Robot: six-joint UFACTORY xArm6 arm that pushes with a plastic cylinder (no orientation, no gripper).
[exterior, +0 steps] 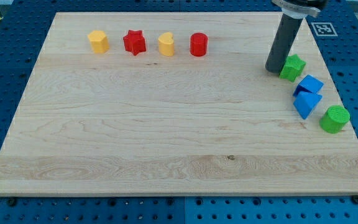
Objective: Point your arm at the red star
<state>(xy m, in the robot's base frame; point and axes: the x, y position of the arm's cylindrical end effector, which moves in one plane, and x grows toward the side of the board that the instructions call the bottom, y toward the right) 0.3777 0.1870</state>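
Red star: far row on table, between yellow blocks, untouched. My tip: far right, touching green star, well apart from target. No gripper fitted, bare rod

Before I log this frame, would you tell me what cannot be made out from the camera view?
- Green star block: it hides part of my tip, so contact cannot be judged.
- The arm above the rod: cut off by the view's top edge.
- The two blue blocks: they overlap, so their exact shapes are unclear.
- Red star: fully visible, far to the left.
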